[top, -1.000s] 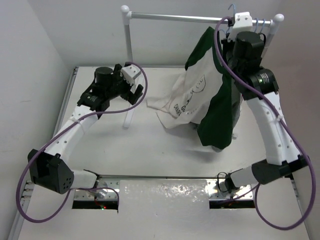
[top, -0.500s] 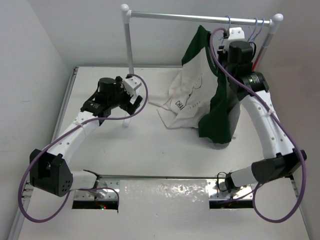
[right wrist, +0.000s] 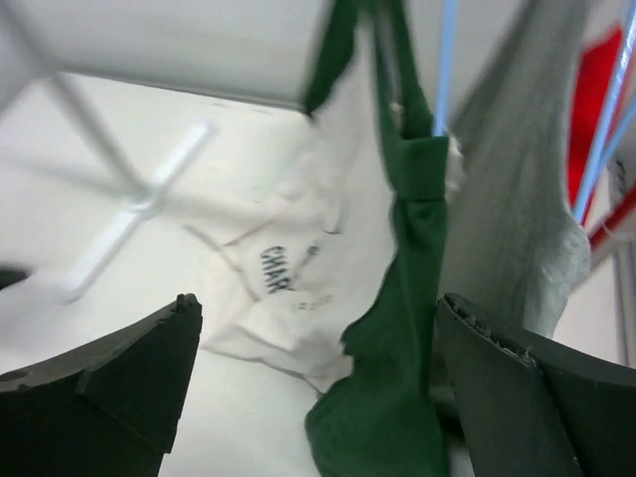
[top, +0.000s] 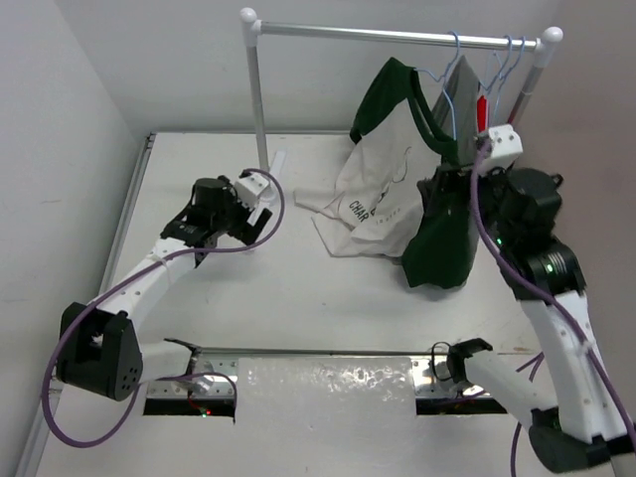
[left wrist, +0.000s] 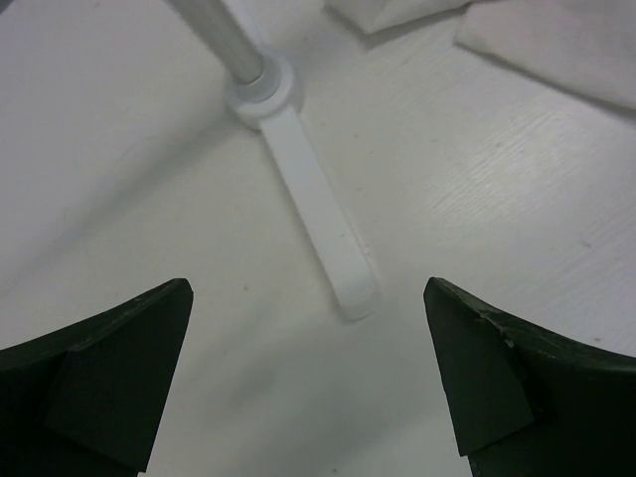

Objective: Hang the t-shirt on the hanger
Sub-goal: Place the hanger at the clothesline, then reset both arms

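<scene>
The t-shirt (top: 383,189), green with an off-white printed front, hangs from the pale-blue hanger (top: 444,89), whose hook is on the rail. Its lower part trails onto the table. In the right wrist view the t-shirt (right wrist: 397,397) and the hanger wire (right wrist: 444,60) lie ahead of my right gripper (right wrist: 318,308), which is open and apart from the cloth. From above, the right gripper (top: 452,184) sits just in front of the hanging green side. My left gripper (top: 260,217) is open and empty, low over the table by the rack's left foot (left wrist: 318,209).
A grey garment (top: 465,84) and a red one (top: 483,104) hang on like hangers right of the t-shirt, near the rail's right post. The rail (top: 348,34) spans the back. Its left pole (top: 258,99) stands just behind my left gripper.
My right gripper has opened and drawn back down from the rail toward the near side, leaving the hanger and shirt hanging. The left arm has shifted slightly nearer.
</scene>
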Controlling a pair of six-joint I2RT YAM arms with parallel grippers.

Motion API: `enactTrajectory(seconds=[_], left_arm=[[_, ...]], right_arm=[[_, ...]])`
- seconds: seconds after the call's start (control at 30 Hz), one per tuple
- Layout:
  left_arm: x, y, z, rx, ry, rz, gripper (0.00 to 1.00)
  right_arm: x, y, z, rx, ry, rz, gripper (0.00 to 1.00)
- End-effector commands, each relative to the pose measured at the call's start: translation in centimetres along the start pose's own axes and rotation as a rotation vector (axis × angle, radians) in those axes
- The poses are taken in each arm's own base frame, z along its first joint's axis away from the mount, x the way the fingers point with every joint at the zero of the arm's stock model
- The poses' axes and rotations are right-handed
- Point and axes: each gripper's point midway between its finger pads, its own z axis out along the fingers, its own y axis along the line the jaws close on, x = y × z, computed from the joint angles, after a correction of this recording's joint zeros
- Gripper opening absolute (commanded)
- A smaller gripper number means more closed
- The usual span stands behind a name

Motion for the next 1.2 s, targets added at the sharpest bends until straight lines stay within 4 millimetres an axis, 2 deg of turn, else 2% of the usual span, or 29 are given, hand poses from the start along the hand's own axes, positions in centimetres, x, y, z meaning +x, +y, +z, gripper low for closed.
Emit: enactTrajectory(seconds=[0.0,0.03,0.1,0.13,0.2,0.23,0.27,0.33,0.37,0.43,0.5,0.6,0.63,0.7,0.73,0.77,0.83,0.87,0.9,1.0,1.03,1.13,1.17], left_arm=[[-0.6,4.9,-1.4,-0.21,-0.06,-0.089,1.0],[-0.2,6.2,-1.9,-0.247,-0.064,-0.126,1.0],[0.3,7.1,-2.2,-0.272,-0.059,-0.153,1.0],[0.6,7.4,-2.3,-0.283,-0.06,-0.17,1.0],[1.7,8.0,-2.4,-0.304,-0.048,-0.195,1.0],[2.0,8.1,-2.5,-0.311,-0.046,-0.204,1.0],[2.6,8.2,-2.4,-0.313,-0.037,-0.211,1.0],[3.1,8.7,-2.5,-0.329,-0.033,-0.219,1.0],[3.5,8.7,-2.5,-0.333,-0.027,-0.225,1.0],[3.9,9.3,-2.6,-0.35,-0.026,-0.235,1.0],[4.2,9.9,-2.8,-0.372,-0.032,-0.251,1.0],[5.1,10.0,-2.6,-0.38,-0.026,-0.258,1.0],[5.3,9.9,-2.6,-0.379,-0.021,-0.256,1.0],[6.4,10.5,-2.7,-0.395,0.0,-0.267,1.0],[6.8,10.8,-2.8,-0.419,0.017,-0.27,1.0],[7.2,10.9,-2.7,-0.419,0.027,-0.272,1.0],[7.4,10.8,-2.6,-0.413,0.034,-0.267,1.0],[7.4,10.7,-2.5,-0.408,0.034,-0.265,1.0],[7.4,10.7,-2.4,-0.406,0.034,-0.265,1.0],[7.7,10.6,-2.1,-0.396,0.043,-0.27,1.0],[7.8,10.6,-2.0,-0.394,0.048,-0.271,1.0],[7.8,10.1,-1.5,-0.357,0.042,-0.277,1.0],[7.8,9.9,-1.4,-0.351,0.045,-0.277,1.0]], right_arm=[[-3.6,4.2,-4.4,-0.25,-0.167,-0.052,0.99],[-4.9,5.7,-7.3,-0.344,-0.25,-0.091,0.99],[-5.5,7.2,-9.9,-0.441,-0.337,-0.131,0.99],[-6.6,8.5,-11.9,-0.519,-0.421,-0.16,0.99],[-6.2,9.8,-14.6,-0.605,-0.507,-0.191,0.99],[-6.4,11.3,-16.4,-0.71,-0.563,-0.224,0.99],[-5.4,12.1,-17.0,-0.772,-0.571,-0.235,0.99],[-5.6,13.7,-18.4,-0.9,-0.619,-0.225,0.99],[-4.3,14.4,-18.0,-0.974,-0.583,-0.209,0.99],[-3.4,14.8,-15.4,-1.008,-0.513,-0.13,0.99],[-1.7,14.5,-10.8,-0.973,-0.393,-0.041,0.99],[3.5,14.0,-3.9,-0.88,-0.188,0.087,0.98],[4.7,14.7,-3.3,-0.899,-0.144,0.101,0.98],[8.5,15.0,-0.3,-0.809,-0.034,0.046,0.98],[10.2,16.7,-0.4,-0.821,0.011,-0.01,0.99],[12.5,15.6,1.1,-0.711,0.077,-0.076,0.99],[15.3,14.9,2.6,-0.632,0.176,-0.106,0.99],[16.6,14.0,3.2,-0.569,0.216,-0.113,0.99],[18.6,11.7,4.5,-0.431,0.261,-0.134,0.99],[21.8,8.4,5.8,-0.254,0.325,-0.191,0.99],[23.7,7.9,5.9,-0.233,0.375,-0.21,0.99],[26.4,6.4,6.4,-0.173,0.429,-0.26,0.99],[26.6,6.0,6.7,-0.148,0.426,-0.276,0.99]])
